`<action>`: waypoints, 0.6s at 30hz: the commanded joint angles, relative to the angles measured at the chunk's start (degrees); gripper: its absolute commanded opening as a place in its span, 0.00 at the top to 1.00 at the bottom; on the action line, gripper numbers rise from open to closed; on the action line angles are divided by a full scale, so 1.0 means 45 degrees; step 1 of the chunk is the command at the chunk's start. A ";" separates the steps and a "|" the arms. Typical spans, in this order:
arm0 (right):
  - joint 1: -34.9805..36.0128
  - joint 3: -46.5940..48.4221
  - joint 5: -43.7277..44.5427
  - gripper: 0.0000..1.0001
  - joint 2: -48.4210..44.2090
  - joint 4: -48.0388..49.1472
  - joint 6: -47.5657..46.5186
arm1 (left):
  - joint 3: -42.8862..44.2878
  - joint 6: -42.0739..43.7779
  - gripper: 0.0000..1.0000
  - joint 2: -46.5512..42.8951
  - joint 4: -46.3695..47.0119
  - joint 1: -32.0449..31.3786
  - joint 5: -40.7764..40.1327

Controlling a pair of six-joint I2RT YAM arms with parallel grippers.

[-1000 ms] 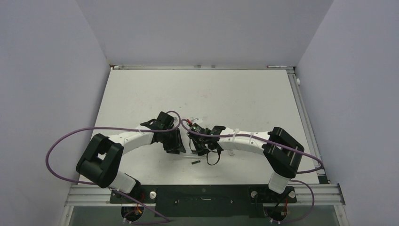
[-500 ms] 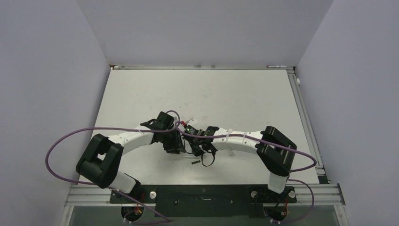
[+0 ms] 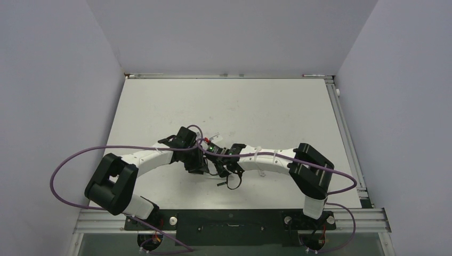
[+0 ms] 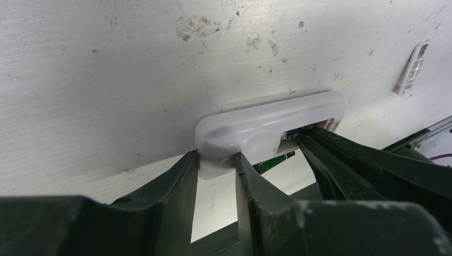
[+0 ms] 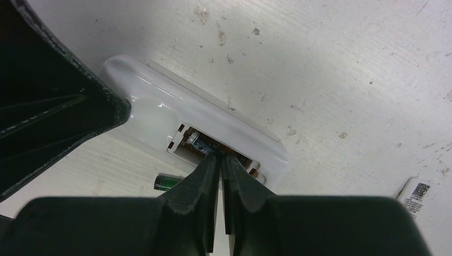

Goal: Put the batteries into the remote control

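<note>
remote control held by left gripper; closed right gripper inside its slot.

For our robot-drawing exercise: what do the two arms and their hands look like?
The left arm and right arm each have white links, bulky black joints and a looping purple cable. The left hand and right hand have dark, tapering fingers.

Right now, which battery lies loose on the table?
The green-ended battery beside the remote control; the other battery sits in its slot, under the right tool.
</note>
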 commanded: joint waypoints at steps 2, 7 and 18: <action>0.0179 0.0374 0.0493 0.87 -0.0459 -0.0513 0.0176 | 0.0188 0.0163 0.77 -0.0169 0.0031 -0.0214 -0.0174; 0.0143 0.0362 0.0863 0.80 -0.1210 -0.0495 0.0220 | 0.0416 0.0233 0.73 -0.0255 -0.0314 -0.0214 -0.0429; -0.0348 -0.0395 0.0819 0.73 -0.2066 0.0013 -0.0016 | 0.0423 0.0004 0.54 -0.1221 -0.1237 -0.0212 -0.0937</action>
